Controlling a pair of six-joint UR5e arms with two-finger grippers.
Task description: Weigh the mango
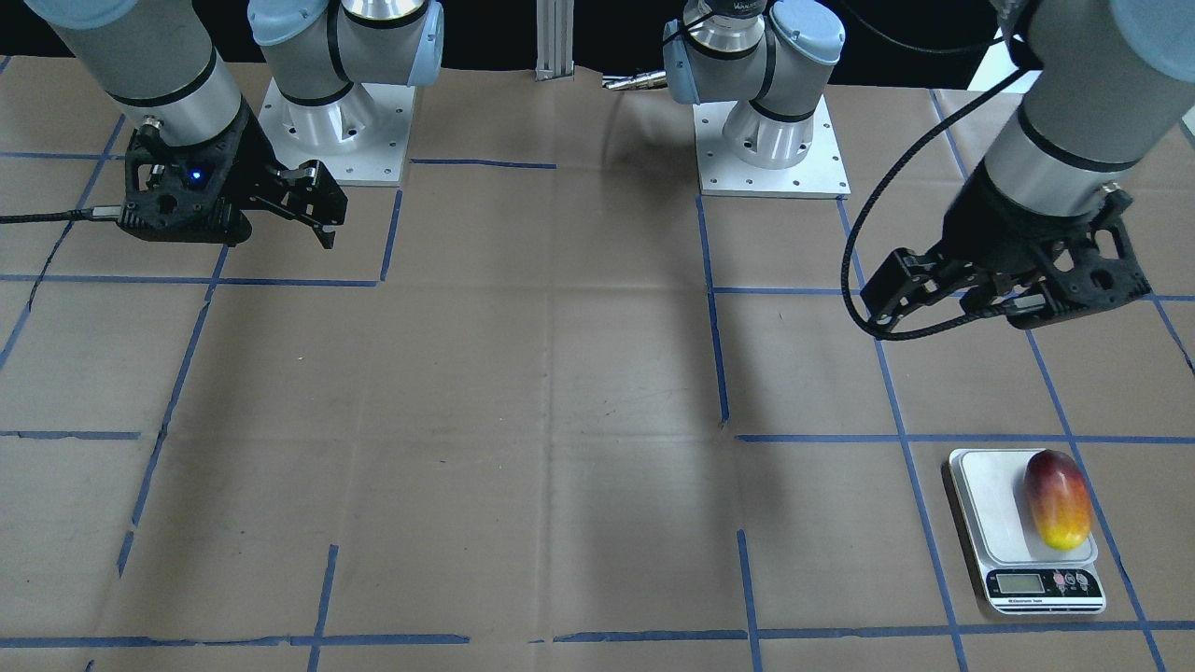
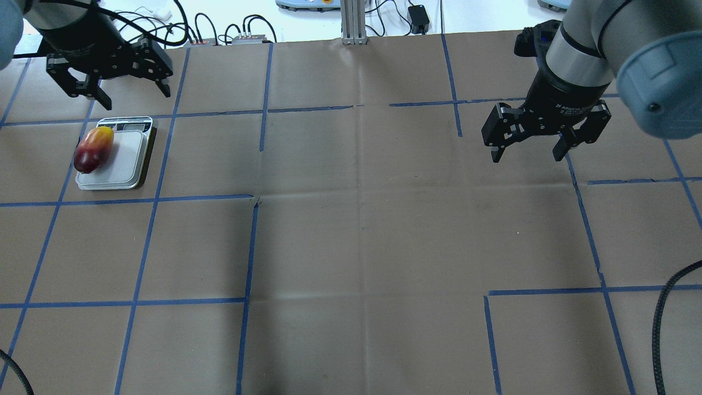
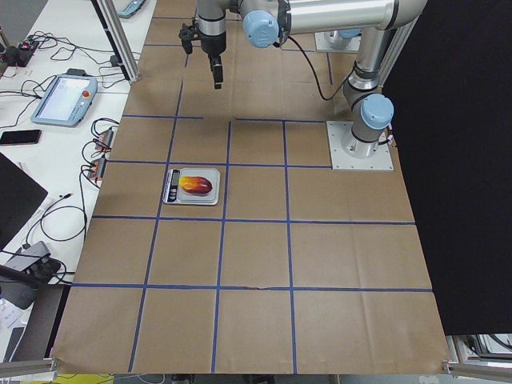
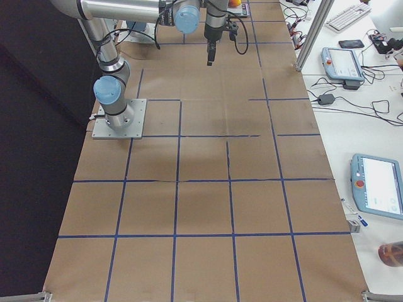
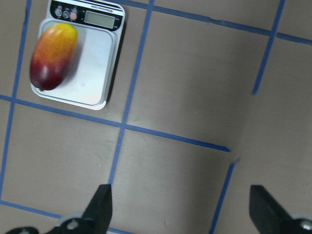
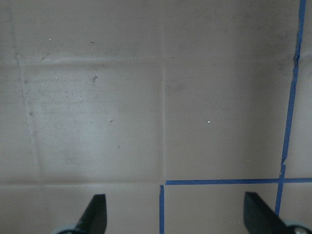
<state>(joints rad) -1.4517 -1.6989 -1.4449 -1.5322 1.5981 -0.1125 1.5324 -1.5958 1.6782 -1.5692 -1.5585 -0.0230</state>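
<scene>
The mango (image 2: 94, 149), dark red fading to yellow, lies on the left part of the white platform of the kitchen scale (image 2: 123, 164), its yellow end toward the display. It also shows in the front view (image 1: 1058, 499) and the left wrist view (image 5: 52, 56). My left gripper (image 2: 134, 96) is open and empty, raised on the near side of the scale and apart from it; in the front view (image 1: 924, 294) it hangs well above the table. My right gripper (image 2: 527, 156) is open and empty over the far right of the table, and shows in the front view (image 1: 322, 210).
The table is brown paper with a grid of blue tape lines (image 2: 249, 247). The two arm bases (image 1: 770, 149) stand at the robot's edge. Cables and controller boxes (image 2: 247, 38) lie beyond the far edge. A black cable (image 2: 661, 323) hangs at the near right.
</scene>
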